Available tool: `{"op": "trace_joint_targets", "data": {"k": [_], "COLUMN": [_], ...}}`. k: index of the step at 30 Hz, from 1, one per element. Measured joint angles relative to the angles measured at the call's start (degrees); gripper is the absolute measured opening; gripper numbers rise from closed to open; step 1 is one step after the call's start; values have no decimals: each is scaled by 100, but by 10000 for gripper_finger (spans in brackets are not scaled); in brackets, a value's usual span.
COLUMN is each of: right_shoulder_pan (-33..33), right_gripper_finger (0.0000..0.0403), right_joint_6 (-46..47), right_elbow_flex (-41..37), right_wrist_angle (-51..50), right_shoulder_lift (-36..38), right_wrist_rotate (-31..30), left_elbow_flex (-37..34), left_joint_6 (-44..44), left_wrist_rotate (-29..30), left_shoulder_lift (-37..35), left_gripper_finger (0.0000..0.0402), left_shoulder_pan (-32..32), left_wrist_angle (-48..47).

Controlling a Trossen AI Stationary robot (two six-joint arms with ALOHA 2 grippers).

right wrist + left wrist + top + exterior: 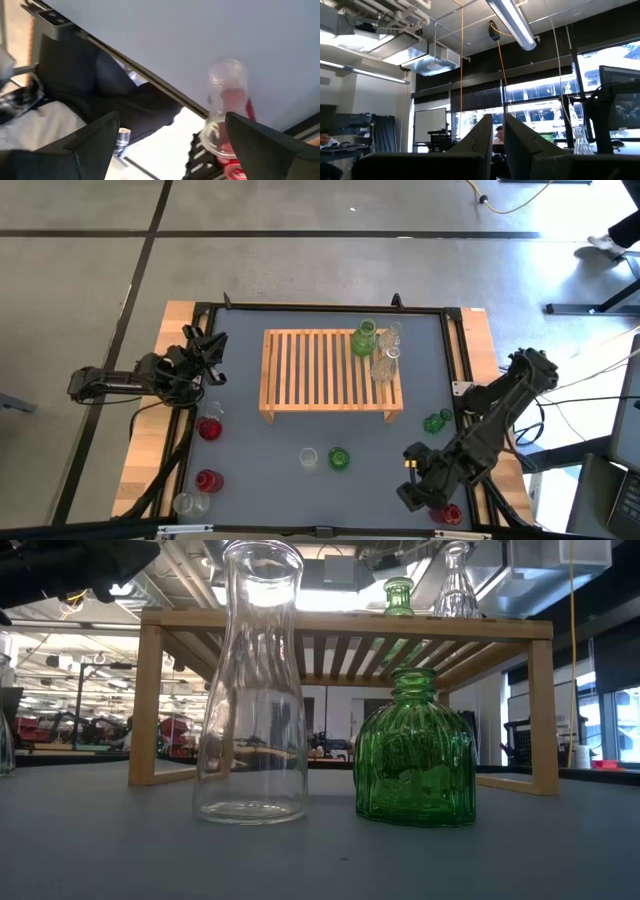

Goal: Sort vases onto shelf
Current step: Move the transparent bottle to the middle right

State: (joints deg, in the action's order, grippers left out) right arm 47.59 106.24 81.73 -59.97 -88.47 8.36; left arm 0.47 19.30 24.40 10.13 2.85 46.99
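A: From above, where are the vases?
B: One green vase [365,337] and clear ones [386,358] stand on the shelf [315,370]; others are scattered on the tabletop [300,430]. The left end effector [207,358] waits at the left edge, closed and empty.

A: Right wrist view?
B: The right end effector [170,142] gapes wide, empty, with a red-tinted vase [226,107] just beyond its fingers.
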Motion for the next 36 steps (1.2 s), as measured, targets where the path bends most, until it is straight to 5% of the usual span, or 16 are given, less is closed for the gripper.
{"op": "trace_joint_targets", "data": {"k": [17,36], "right_shoulder_pan": [630,939], "right_gripper_finger": [348,348], "right_joint_6": [345,163], "right_elbow_flex": [0,0], "right_wrist_angle": [-985,-724], "right_shoulder_lift": [-103,-812], "right_wrist_rotate": [-344,-115], "left_elbow_flex": [0,0], "left_joint_6": [-90,-89], "left_wrist_rotate": [-6,-4], "left_shoulder_lift": [0,0], "left_gripper_finger": [37,37], "left_shoulder_pan": [0,0], "left_wrist_angle": [5,6]}}
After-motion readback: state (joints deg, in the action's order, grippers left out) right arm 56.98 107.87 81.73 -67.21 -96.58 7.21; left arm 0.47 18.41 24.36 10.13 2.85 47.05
